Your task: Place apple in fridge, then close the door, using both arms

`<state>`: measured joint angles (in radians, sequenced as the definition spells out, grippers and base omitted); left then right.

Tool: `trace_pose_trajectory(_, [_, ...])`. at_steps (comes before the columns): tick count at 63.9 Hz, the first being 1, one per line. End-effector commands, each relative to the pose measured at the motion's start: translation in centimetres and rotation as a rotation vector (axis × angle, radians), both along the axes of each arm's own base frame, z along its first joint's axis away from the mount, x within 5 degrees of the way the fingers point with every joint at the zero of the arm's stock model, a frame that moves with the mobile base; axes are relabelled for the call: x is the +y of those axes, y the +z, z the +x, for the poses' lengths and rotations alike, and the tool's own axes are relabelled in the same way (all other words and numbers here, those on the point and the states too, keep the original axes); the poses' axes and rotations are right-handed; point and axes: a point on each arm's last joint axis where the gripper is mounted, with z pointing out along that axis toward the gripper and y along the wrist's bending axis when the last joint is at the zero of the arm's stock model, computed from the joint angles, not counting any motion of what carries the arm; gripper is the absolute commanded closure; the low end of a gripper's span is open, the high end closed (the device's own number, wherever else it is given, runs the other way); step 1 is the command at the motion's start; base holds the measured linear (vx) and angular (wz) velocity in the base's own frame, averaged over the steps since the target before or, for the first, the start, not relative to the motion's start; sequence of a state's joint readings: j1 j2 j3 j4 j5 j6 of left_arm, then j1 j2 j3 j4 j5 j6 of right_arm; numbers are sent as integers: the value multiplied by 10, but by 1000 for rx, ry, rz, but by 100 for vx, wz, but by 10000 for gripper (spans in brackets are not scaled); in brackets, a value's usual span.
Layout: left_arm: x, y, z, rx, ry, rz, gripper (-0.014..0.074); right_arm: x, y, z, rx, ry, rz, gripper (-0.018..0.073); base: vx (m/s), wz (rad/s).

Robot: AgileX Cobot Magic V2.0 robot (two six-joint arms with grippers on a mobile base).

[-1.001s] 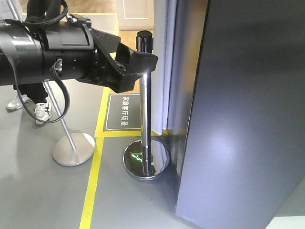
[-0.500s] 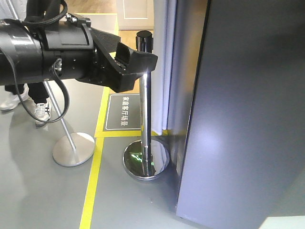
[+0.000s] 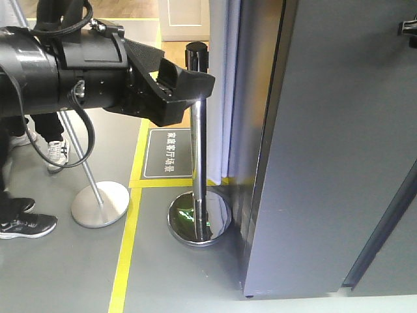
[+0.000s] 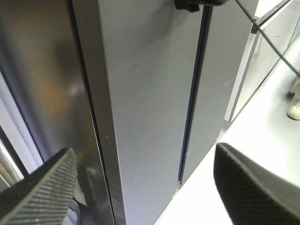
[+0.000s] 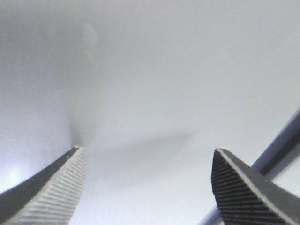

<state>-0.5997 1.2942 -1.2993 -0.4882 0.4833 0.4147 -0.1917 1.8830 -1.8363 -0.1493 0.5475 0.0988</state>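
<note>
Left gripper (image 4: 145,187) spread wide, empty, facing the dark grey fridge (image 3: 260,130). Right gripper (image 5: 145,187) spread too, close against the door (image 3: 339,150), fully shut. Apple not visible. Chrome post (image 3: 199,150) beside fridge

Fridge (image 3: 339,150) interior, apple hidden

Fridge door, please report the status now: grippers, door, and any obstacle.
Left gripper open, empty. Right gripper open, facing the door. Door shut. Apple not visible. Chrome post stands beside fridge.
</note>
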Motion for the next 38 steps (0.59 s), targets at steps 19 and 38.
trace_pose_trajectory(19, [5, 21, -5, -68, 25, -85, 27, 22, 63, -22, -180, 117, 47, 9, 0, -1])
trace_pose_trajectory(38, [5, 21, -5, -69, 26, -85, 27, 39, 128, -95, -212, 148, 53, 9, 0, 0])
